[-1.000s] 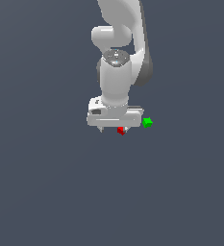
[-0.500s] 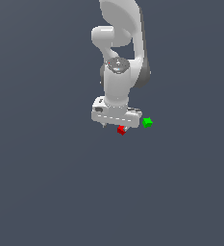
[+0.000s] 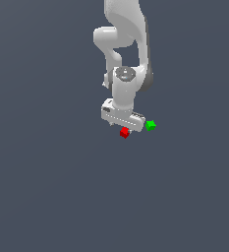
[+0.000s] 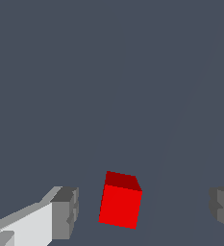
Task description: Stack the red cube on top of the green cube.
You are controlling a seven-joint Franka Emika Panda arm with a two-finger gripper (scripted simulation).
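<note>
The red cube rests on the grey floor just below my white gripper in the exterior view. In the wrist view the red cube lies between my two spread fingers, touching neither. The gripper is open. The green cube sits on the floor a short way toward the exterior view's right of the red one, apart from it; it is outside the wrist view.
The white arm rises above the gripper toward the top of the exterior view. The flat grey floor surrounds both cubes.
The gripper hand has sunk slightly toward the red cube. Both cubes stay where they were.
</note>
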